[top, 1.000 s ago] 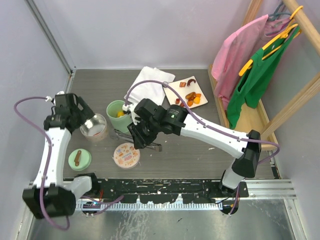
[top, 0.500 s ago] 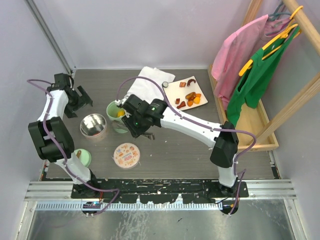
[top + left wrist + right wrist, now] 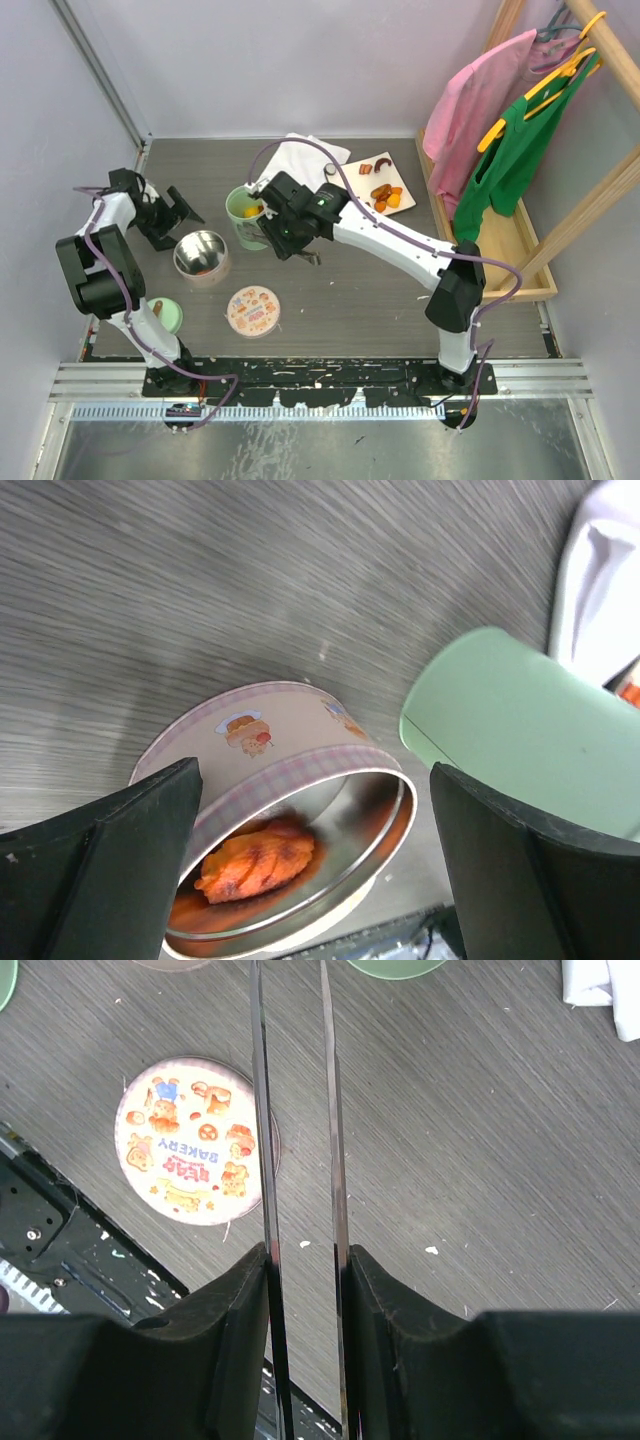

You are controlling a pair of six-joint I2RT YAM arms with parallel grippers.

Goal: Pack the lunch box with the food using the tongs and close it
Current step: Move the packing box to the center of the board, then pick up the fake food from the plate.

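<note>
My right gripper [image 3: 287, 238] [image 3: 305, 1260] is shut on the tongs [image 3: 260, 1110], whose two thin grey arms run forward between its fingers, slightly apart with nothing between them. The food [image 3: 383, 194], orange, red and brown pieces, lies on a white plate [image 3: 352, 178] at the back right. The lunch box is a round pink-plaid tin [image 3: 200, 258] [image 3: 290, 770] holding one orange piece [image 3: 255, 860], beside a mint-green container [image 3: 245, 215] [image 3: 520, 730] with yellow food inside. My left gripper [image 3: 172, 215] [image 3: 315, 780] stands open just behind and to the left of the tin, its fingers either side of it in the left wrist view.
A round printed bakery lid [image 3: 253, 310] [image 3: 195, 1140] lies near the front. At the front left sits a mint-green lid with a brown knob [image 3: 160, 316]. A white cloth [image 3: 297, 165] lies at the back; a wooden rack with pink and green garments [image 3: 500, 150] lines the right side.
My right gripper has carried the tongs from near the bakery lid back toward the green container. My left arm has come down behind and left of the tin; the tin sits slightly further right.
</note>
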